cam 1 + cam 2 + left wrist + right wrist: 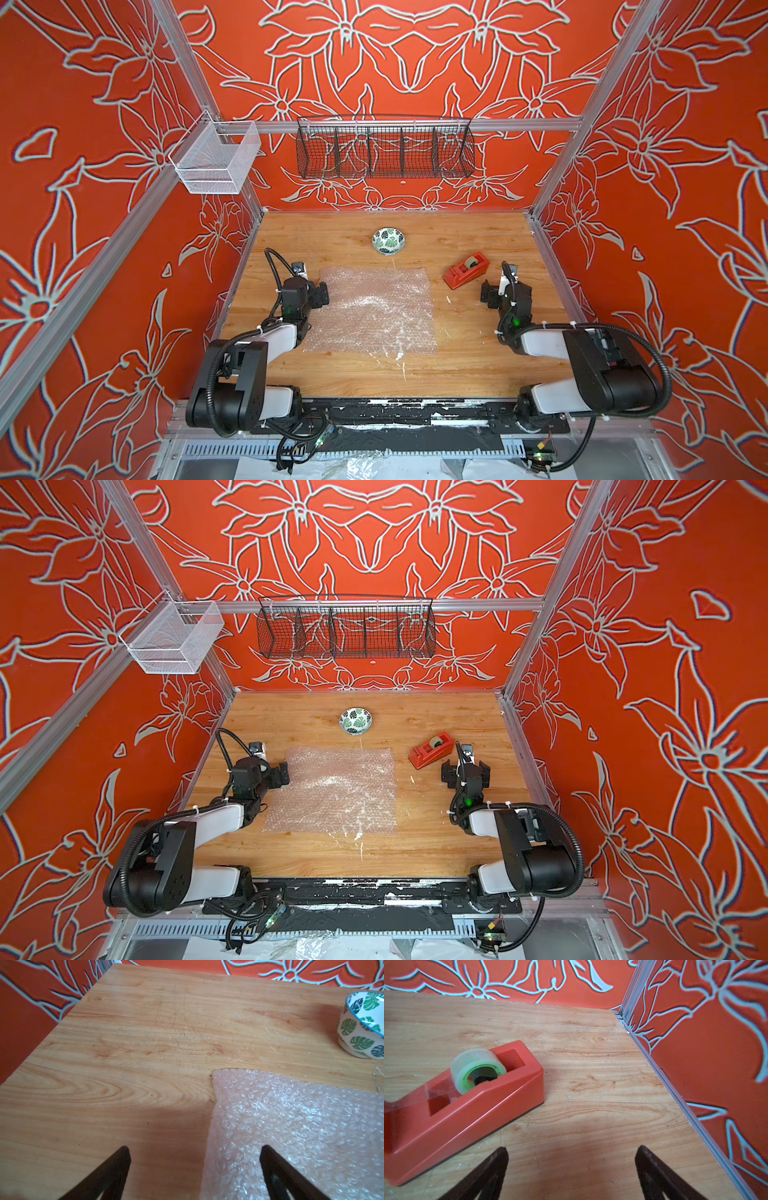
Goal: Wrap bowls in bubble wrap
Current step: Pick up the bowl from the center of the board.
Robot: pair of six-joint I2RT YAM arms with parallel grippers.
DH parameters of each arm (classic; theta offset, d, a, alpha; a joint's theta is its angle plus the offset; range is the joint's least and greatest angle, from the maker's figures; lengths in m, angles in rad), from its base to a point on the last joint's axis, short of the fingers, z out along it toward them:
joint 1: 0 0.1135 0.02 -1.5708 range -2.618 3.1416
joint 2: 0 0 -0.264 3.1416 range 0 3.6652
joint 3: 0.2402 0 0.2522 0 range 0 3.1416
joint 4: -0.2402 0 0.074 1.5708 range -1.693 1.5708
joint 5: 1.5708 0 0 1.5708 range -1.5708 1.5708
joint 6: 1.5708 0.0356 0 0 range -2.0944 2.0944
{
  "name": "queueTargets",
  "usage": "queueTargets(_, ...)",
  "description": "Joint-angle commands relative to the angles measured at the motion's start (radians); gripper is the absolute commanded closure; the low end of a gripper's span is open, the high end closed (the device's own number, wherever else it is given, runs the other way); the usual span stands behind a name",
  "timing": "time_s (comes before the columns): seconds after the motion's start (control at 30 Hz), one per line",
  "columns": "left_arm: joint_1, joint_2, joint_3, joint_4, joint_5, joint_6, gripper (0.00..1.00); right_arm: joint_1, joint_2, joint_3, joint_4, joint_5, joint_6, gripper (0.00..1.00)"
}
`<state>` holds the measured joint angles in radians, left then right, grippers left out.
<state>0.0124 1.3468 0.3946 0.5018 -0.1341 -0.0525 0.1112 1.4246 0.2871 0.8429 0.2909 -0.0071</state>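
The bowl, small and white with green leaf prints, stands upright near the back of the wooden table; its side shows in the left wrist view. The bubble wrap lies flat in the middle of the table, in front of the bowl. My left gripper hovers open at the sheet's left edge, one finger over the wrap and one over bare wood. My right gripper stands open over bare table to the right of the sheet, holding nothing.
A red tape dispenser sits just ahead and left of the right gripper. The right wall rail runs close beside that gripper. A white mesh basket hangs on the left rail and a black wire basket on the back rail.
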Motion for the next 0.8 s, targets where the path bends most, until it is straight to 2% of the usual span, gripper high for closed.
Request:
queueTargets(0.0,0.001,-0.003,0.003,0.006,-0.002,-0.004,0.03,0.001,-0.007,0.012,0.009,0.02,0.002,0.03)
queueTargets(0.57,0.0,-0.009,0.005,0.002,-0.002,-0.002,0.03,0.001,-0.01,0.008,0.014,0.02,0.001,0.03)
queueTargets(0.67,-0.008,-0.055,0.078,-0.146,-0.017,-0.002,0.03,0.002,-0.028,0.004,0.026,0.008,-0.011,0.03)
queueTargets(0.77,-0.012,-0.094,0.142,-0.286,-0.038,-0.024,0.03,0.001,-0.14,0.056,-0.169,-0.009,-0.016,0.03)
